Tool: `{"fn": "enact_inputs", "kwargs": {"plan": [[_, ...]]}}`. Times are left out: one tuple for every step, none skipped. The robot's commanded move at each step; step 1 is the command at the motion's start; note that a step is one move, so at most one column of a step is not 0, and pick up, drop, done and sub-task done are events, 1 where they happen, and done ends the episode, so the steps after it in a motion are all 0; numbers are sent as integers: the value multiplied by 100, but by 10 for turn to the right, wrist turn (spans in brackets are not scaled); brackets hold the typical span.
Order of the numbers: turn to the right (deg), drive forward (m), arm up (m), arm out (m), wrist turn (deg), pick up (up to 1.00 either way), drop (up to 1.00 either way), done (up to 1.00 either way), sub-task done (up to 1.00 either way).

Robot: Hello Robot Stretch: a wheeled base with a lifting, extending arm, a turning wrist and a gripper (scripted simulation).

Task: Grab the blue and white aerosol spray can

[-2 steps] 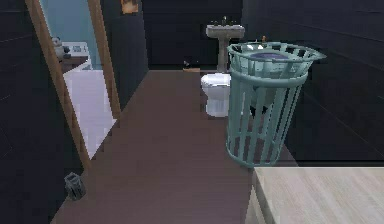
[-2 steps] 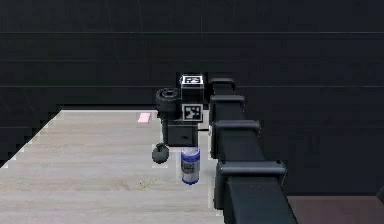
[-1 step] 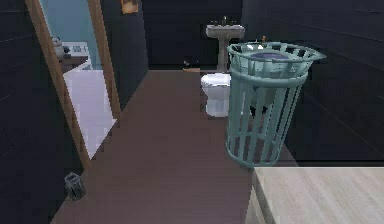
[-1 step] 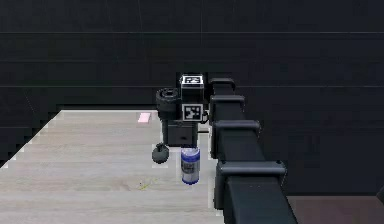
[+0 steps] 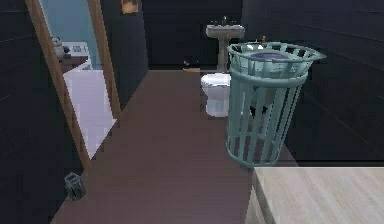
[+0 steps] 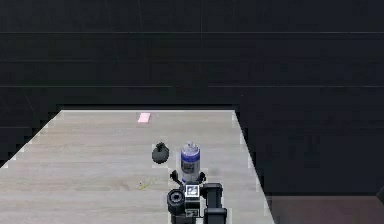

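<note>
Where the near edge of the table (image 6: 90, 160) lies, the gripper (image 6: 183, 202) is seen; whether anything is held cannot be told. Just beyond it the blue and white spray can (image 6: 191, 160) is stood upright, with a dark round object (image 6: 159, 152) beside it. A pink slip (image 6: 145, 118) is noted near the far edge.

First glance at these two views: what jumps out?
In the forward view, a tall teal slatted basket stands at the right, with a white toilet just behind it. In the arm side view, the blue and white spray can stands upright on the pale tabletop, close by the gripper, with a small dark round thing beside it.
</note>
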Motion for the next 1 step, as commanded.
{"fn": "enact_inputs", "kwargs": {"plan": [[0, 0, 0, 0, 0, 100, 0, 0, 0]]}}
